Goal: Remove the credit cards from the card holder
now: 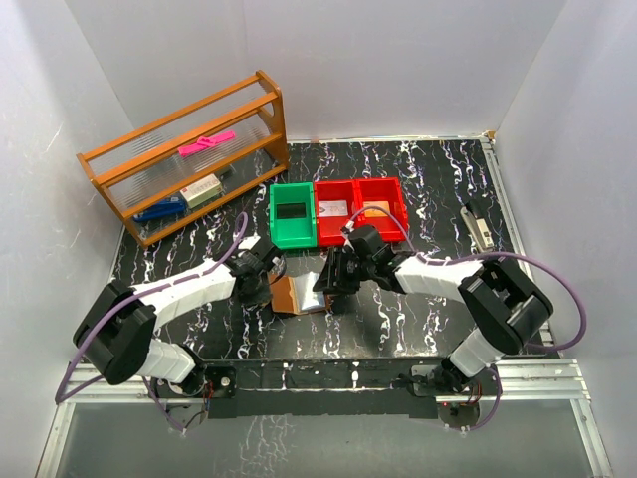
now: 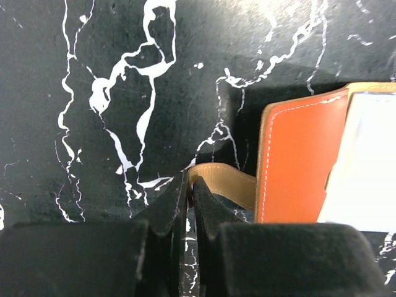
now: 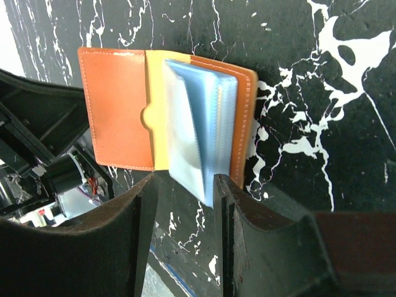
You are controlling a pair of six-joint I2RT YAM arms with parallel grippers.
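The card holder point(image 3: 117, 111) lies open on the black marble table, its orange-brown leather halves spread flat. From its right half a pale blue stack of plastic card sleeves point(image 3: 198, 130) stands up, tilted, with the lower corner poking past the holder's edge. My right gripper point(image 3: 184, 204) is open, and that blue corner sits between its fingers, against the right finger point(image 3: 226, 204). My left gripper point(image 2: 189, 182) is shut on the holder's tan strap point(image 2: 226, 182), at the holder's left side. From above, the card holder point(image 1: 297, 295) shows between the two grippers.
Behind the holder stand a green bin point(image 1: 275, 214) and two red bins point(image 1: 320, 211) point(image 1: 402, 214), each holding flat items. A wooden shelf point(image 1: 189, 154) with small objects fills the back left. A small grey tool point(image 1: 478, 227) lies at the right edge.
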